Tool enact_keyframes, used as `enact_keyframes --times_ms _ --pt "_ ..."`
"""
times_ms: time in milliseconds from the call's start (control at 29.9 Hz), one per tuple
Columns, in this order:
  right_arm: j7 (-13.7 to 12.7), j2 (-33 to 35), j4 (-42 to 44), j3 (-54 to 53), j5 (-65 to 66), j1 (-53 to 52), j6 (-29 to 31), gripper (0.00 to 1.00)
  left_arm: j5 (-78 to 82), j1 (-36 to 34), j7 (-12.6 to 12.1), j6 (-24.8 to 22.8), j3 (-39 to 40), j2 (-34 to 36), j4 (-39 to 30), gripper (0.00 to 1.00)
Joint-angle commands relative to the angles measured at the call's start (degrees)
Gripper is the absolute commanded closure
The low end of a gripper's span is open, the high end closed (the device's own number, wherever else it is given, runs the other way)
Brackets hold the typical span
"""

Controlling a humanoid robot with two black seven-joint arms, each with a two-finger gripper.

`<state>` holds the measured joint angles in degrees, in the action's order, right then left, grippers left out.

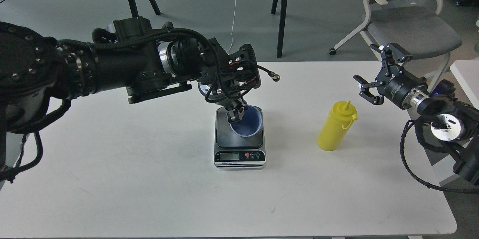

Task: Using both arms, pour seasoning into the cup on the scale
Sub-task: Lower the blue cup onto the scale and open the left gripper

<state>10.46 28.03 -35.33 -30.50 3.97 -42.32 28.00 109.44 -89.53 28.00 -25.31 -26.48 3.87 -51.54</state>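
Observation:
The light-blue cup [247, 123] stands upright on the dark platform of the scale [224, 138] at the table's middle. My left gripper [235, 114] reaches down from the left and is pinched on the cup's far-left rim, with one finger [239, 112] inside the cup. The yellow seasoning bottle [334, 128] stands upright to the right of the scale, untouched. My right gripper [375, 75] is open and empty, hovering up and to the right of the bottle, apart from it.
The white table [149, 179] carries only the scale and the bottle. A grey office chair [408, 25] stands behind the right arm. Black legs of another table [280, 10] stand beyond the far edge.

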Motion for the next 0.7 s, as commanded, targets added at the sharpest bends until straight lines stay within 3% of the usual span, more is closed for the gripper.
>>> enact_keyframes --times_ms 0,669 --pt "0.0 0.0 0.0 0.0 -0.01 0.05 0.0 0.01 -0.02 0.06 0.0 0.0 -0.16 0.0 0.04 0.87" --pt "0.0 -0.08 0.09 0.0 -0.01 0.4 0.0 0.01 -2.57 0.14 0.0 0.61 0.64 -1.58 4.52 0.69"
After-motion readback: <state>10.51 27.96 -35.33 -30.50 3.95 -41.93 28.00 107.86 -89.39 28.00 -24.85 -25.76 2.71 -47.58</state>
